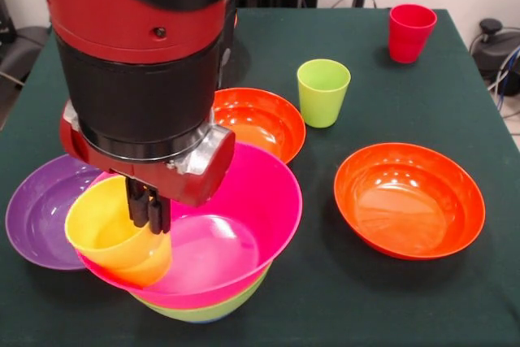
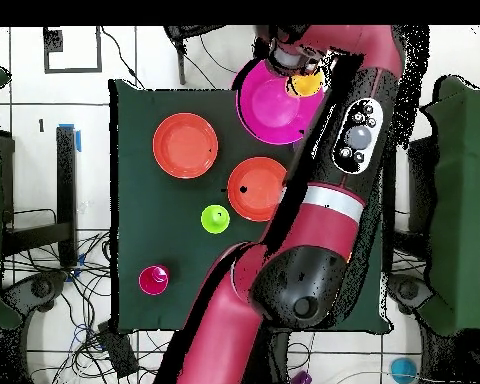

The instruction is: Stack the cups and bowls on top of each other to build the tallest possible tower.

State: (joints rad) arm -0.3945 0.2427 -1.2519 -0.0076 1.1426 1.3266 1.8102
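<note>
My gripper (image 1: pixel 148 210) is shut on the wall of the yellow-orange cup (image 1: pixel 114 233), one finger inside it and one outside. The cup hangs tilted over the left rim of the magenta bowl (image 1: pixel 236 225); I cannot tell if it touches. The magenta bowl is nested in a lime-green bowl (image 1: pixel 213 311) at the table's near edge. In the overhead view the cup (image 2: pixel 306 84) shows over the magenta bowl (image 2: pixel 269 100), with my arm over part of both. The lime green cup (image 1: pixel 322 91) and the red cup (image 1: pixel 410 32) stand upright farther back.
A purple bowl (image 1: pixel 41 213) lies left of the pile, partly behind the cup. A deep orange bowl (image 1: pixel 258 122) sits just behind the magenta bowl. A shallow red-orange bowl (image 1: pixel 409 198) lies at the right. The table's edge (image 1: pixel 487 119) runs along the right side.
</note>
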